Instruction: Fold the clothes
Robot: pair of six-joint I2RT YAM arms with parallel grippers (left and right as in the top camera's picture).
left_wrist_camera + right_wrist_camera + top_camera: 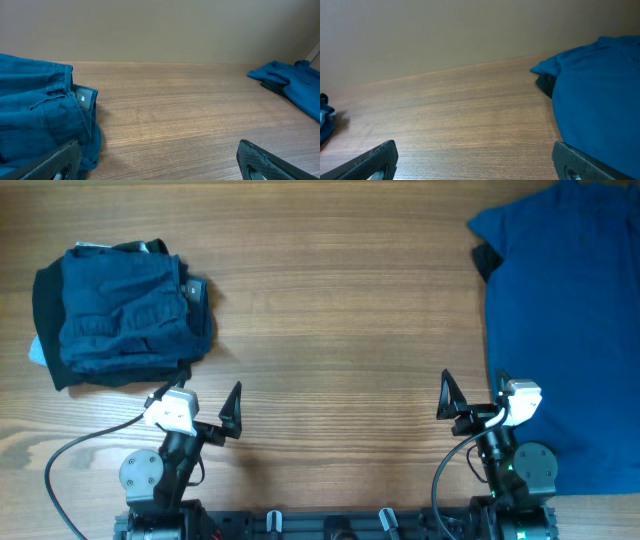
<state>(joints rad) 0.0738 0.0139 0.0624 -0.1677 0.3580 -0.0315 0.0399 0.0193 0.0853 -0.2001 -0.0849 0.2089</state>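
Where the tabletop (330,320) meets its near edge, the right gripper (475,390) sits against the near left border of the blue shirt (570,330). Its fingers (370,160) are spread wide with nothing between them. The left gripper (197,395) stands well to the left of the shirt, with bare wood between them. Its fingers (265,160) are spread just as wide and are also empty. A black cable (70,455) loops out from its base, on the side away from the shirt.

The shirt lies flat and unfolded along the right edge of the tabletop and runs out of view at the right and the top. Farther back, a bit of dark cloth (485,262) peeks out from under its left sleeve. Across the tabletop, level with the shirt's middle and well apart from it, sits a folded pile of dark blue clothes (125,315) on a black garment (45,300). A small label (85,97) sticks out of the pile on the side facing the shirt. It bears a pale mark that is too small to read.
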